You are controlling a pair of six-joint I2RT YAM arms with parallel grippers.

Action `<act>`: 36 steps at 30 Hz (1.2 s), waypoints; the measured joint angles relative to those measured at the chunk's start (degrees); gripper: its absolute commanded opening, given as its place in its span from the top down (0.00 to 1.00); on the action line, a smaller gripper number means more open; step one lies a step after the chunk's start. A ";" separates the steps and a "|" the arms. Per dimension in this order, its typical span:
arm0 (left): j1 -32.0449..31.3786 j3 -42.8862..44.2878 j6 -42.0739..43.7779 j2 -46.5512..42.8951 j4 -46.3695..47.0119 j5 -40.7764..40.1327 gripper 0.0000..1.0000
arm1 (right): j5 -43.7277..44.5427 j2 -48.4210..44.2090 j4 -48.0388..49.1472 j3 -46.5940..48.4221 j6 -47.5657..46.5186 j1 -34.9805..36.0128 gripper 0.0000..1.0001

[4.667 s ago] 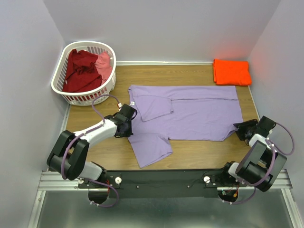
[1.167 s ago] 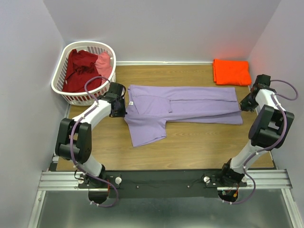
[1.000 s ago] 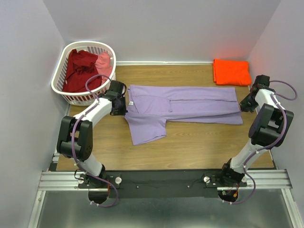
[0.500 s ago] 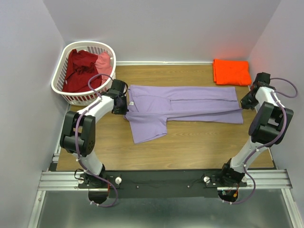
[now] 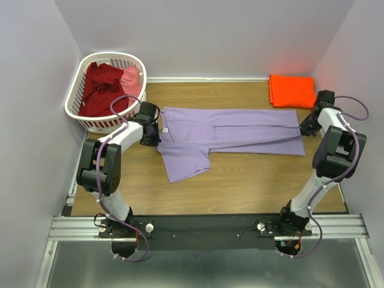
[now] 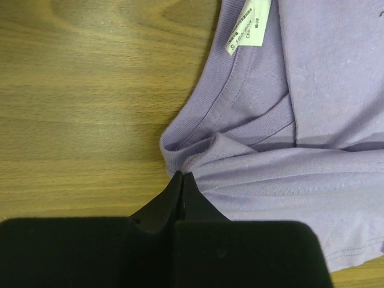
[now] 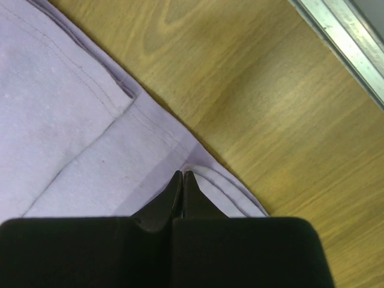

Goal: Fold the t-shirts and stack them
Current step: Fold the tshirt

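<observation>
The lavender t-shirt [image 5: 240,135] lies folded lengthwise across the wooden table, one sleeve sticking out toward the near side. My left gripper [image 5: 157,135] is shut on a bunched fold of it beside the collar; in the left wrist view the gripper's [image 6: 182,175] tips pinch the lavender cloth [image 6: 312,180] below the neck label [image 6: 249,27]. My right gripper [image 5: 304,127] is shut on the hem end; in the right wrist view the gripper's [image 7: 182,174] tips nip the doubled hem [image 7: 72,120]. A folded orange t-shirt [image 5: 292,91] lies at the back right.
A white slotted basket [image 5: 102,125] stands at the back left, holding a dark red t-shirt [image 5: 102,87] and a pink one [image 5: 132,81]. Walls close in the table on three sides. A metal rail [image 7: 342,42] runs along the table's right edge.
Since the earliest frame both grippers carried the shirt's near edge partway toward the far side, folding it lengthwise. In the last second the right gripper shifted slightly toward the back left; the left barely moved.
</observation>
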 measured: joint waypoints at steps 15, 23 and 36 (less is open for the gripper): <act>0.37 0.00 -0.20 0.02 0.85 0.00 1.00 | 0.07 4.63 2.32 0.04 0.15 0.26 0.98; 0.37 1.90 -0.20 0.02 0.79 -0.02 1.00 | 0.07 5.07 2.99 0.13 0.15 0.26 0.97; 0.37 3.10 -0.39 1.40 1.27 -0.07 0.85 | 0.07 5.40 4.07 0.44 0.31 0.26 0.63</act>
